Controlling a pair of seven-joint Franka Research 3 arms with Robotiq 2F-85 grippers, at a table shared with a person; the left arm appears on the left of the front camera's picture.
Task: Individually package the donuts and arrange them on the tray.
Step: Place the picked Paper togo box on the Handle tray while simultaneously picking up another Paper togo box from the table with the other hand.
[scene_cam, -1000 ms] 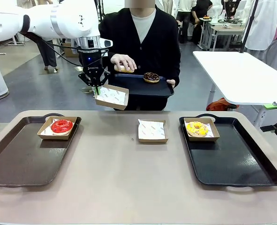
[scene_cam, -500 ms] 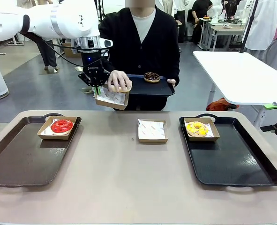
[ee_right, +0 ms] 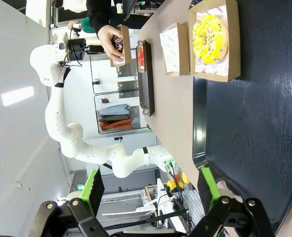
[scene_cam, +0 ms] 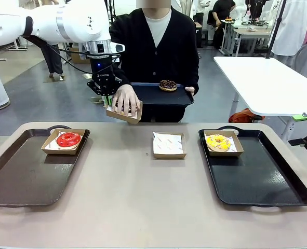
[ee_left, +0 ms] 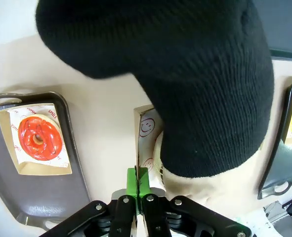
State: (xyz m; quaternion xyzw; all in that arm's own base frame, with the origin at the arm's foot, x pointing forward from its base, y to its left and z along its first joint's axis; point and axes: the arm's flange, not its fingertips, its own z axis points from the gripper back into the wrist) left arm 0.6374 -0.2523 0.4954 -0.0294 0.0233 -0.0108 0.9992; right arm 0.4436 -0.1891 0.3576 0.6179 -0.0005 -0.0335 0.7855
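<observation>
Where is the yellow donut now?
In the front view, the yellow donut sits in a cardboard box at the far left corner of the right-hand tray, right of the empty box.

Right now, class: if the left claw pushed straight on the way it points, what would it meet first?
The left claw is shut on the edge of the cardboard box, so it comes first; beyond it, there is open space and then the table below.

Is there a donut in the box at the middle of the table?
No, the middle box holds nothing but its printed paper.
</observation>
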